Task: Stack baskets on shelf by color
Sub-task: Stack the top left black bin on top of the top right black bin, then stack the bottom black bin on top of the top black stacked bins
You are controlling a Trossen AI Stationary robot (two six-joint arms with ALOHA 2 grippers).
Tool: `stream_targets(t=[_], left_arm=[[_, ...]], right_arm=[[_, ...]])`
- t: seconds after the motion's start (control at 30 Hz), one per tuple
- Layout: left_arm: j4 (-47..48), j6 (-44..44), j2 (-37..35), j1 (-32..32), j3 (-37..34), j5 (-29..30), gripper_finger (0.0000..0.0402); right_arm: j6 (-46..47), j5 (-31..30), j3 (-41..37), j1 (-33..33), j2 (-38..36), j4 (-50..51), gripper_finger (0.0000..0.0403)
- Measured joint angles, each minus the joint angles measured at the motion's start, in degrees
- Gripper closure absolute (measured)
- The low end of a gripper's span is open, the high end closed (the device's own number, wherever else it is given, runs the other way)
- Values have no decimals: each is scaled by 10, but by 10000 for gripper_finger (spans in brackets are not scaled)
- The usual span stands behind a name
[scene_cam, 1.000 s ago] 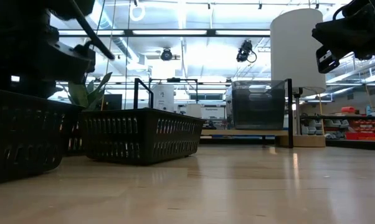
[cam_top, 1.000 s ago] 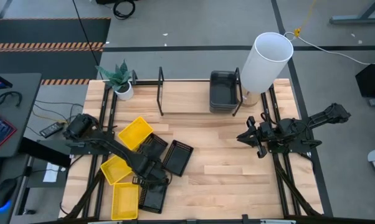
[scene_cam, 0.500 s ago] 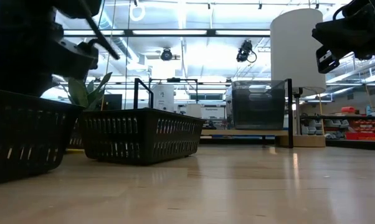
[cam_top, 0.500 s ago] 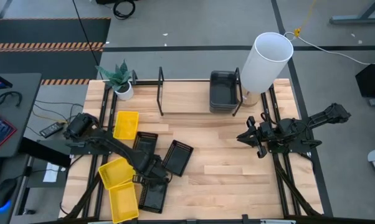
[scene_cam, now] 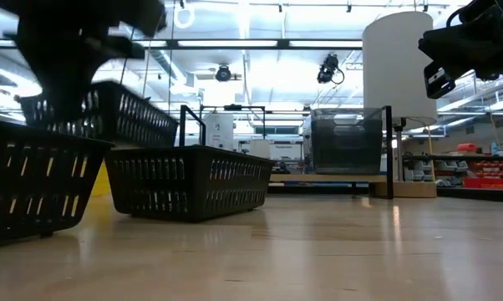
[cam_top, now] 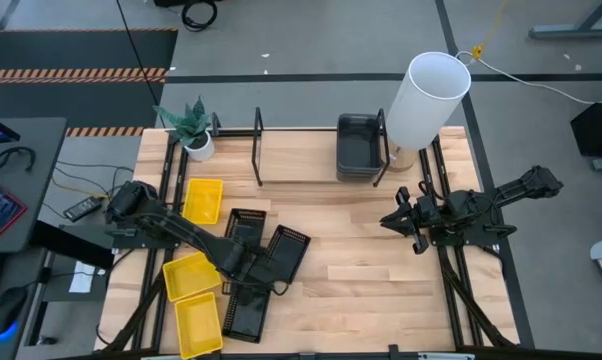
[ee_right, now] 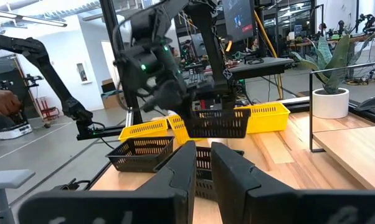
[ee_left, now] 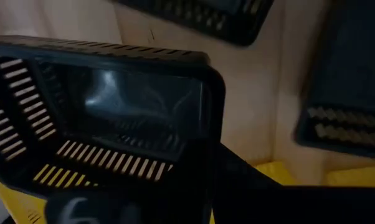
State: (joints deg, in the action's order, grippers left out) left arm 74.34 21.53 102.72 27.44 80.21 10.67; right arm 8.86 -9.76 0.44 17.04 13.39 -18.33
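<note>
Above the table's near-left, left pincer (cam_top: 243, 262) gripping a lifted black mesh basket (cam_top: 243, 232), right pincer (cam_top: 401, 220) closed, idle.

Bright yellow baskets (cam_top: 202, 200) at the left, black slotted-mesh baskets (cam_top: 287, 252) beside them, dark grey baskets (cam_top: 358, 146) on the black shelf (cam_top: 258, 147), a white cylinder (cam_top: 428, 98), pale wood desk (cam_top: 371, 270).

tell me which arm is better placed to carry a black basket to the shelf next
Left. Its gripper is already shut on a black mesh basket, lifted off the table. The right gripper hovers far from the baskets, holding nothing.
</note>
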Motion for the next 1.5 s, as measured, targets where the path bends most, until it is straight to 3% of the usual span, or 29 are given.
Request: stream_targets(t=[0.27,0.53,0.77,1.03,1.37,1.5], left_arm=[[-47,17,0,11,77,47,396],[-184,-1,7,24,65,68,396],[-188,-23,38,24,64,97,395],[-174,-22,59,23,64,69,382],[-172,-7,55,20,64,56,286],[-172,17,42,14,69,-26,255]], right_arm=[[0,0,0,0,0,0,347],[0,0,0,0,0,0,347],[0,0,0,0,0,0,347],[0,0,0,0,0,0,347],[0,2,0,0,5,-5,347],[0,4,0,0,6,-5,347]])
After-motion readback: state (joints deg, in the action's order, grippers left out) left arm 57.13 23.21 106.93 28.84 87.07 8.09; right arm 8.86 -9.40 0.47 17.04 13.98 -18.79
